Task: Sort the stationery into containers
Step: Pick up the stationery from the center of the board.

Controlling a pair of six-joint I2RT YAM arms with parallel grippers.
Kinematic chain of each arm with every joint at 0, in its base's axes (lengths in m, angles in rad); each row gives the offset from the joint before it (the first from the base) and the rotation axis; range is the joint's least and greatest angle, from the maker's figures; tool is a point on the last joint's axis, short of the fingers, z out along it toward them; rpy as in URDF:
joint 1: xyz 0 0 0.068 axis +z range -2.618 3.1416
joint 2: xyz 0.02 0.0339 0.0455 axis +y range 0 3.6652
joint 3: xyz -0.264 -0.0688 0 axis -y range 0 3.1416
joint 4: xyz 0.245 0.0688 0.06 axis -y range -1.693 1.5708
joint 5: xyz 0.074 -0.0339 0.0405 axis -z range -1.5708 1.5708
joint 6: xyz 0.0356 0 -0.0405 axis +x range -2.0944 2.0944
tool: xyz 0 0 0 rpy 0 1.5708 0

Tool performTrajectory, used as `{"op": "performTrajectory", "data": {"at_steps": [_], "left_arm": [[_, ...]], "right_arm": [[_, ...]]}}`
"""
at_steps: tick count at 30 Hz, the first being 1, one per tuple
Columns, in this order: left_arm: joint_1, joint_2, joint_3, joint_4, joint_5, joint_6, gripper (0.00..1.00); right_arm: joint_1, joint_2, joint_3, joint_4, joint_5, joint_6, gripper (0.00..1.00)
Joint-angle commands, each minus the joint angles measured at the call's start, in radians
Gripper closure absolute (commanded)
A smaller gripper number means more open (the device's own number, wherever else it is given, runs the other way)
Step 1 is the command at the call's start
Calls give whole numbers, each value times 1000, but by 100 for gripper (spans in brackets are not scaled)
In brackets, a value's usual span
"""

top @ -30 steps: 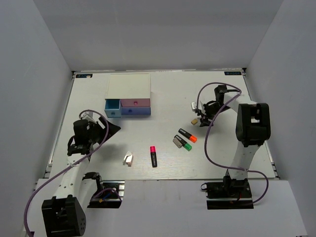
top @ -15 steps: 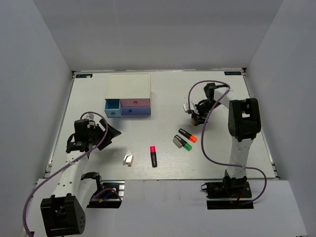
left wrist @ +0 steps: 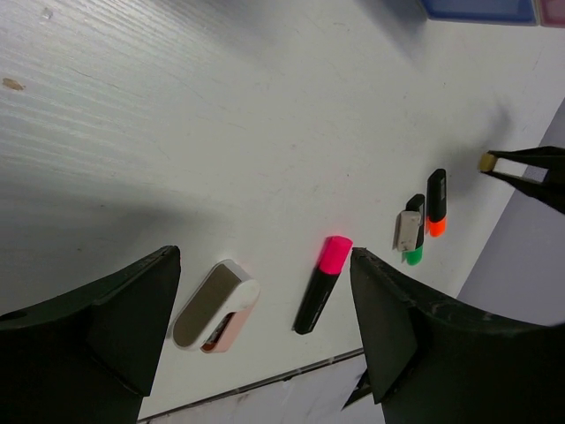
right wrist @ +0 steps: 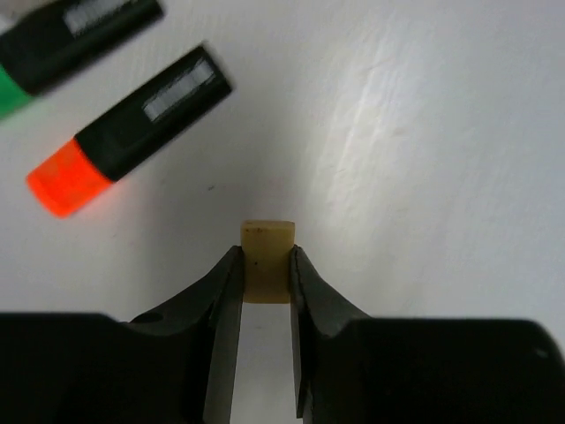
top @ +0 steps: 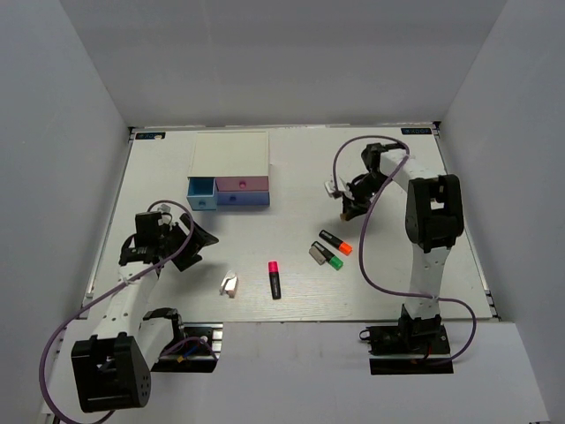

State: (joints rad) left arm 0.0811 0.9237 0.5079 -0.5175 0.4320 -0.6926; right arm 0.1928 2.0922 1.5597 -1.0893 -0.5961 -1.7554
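On the white surface (top: 291, 177), the drawer box (top: 229, 157) is set toward the far left. The left gripper (top: 196, 240) is held wide open and empty. The right gripper (right wrist: 267, 265) is clamped on the tan block (right wrist: 267, 243), near the orange-capped highlighter (right wrist: 128, 128). The block is judged light, stiff and tiny. It is best pinched squarely on its flat opposite sides, lest it be twisted out.

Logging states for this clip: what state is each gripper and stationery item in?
Right gripper: shut on tan block.
Left gripper: open, empty.
Tan block: pinched in right gripper.
Orange highlighter: capped, lying flat.
Green highlighter: capped, lying flat.
Pink highlighter: capped, lying flat.
White clip: lying loose.
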Motion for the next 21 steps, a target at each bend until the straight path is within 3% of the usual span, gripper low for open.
{"op": "performTrajectory", "data": {"at_steps": [1,8,9,11,12,17,21], "left_arm": [[-12,1,35,10,34,-12,12],[-21,10,35,10,44,-12,12],[-21,0,35,10,44,-12,12],[-21,-11,35,10,44,-12,12],[-21,-25,35,10,44,-21,12],[-21,-86,-12,10,53,-31,12],[-21,-109,-22,-1,53,-41,12]], "right_arm": [[56,-109,157,-76,-158,80,91],[264,-146,374,106,-269,433,96],[298,-146,384,133,-272,541,98],[350,-146,418,289,-271,618,98],[393,-141,421,380,-266,742,98],[482,-106,431,769,-194,1061,100],[554,-61,470,905,-143,1149,100]]}}
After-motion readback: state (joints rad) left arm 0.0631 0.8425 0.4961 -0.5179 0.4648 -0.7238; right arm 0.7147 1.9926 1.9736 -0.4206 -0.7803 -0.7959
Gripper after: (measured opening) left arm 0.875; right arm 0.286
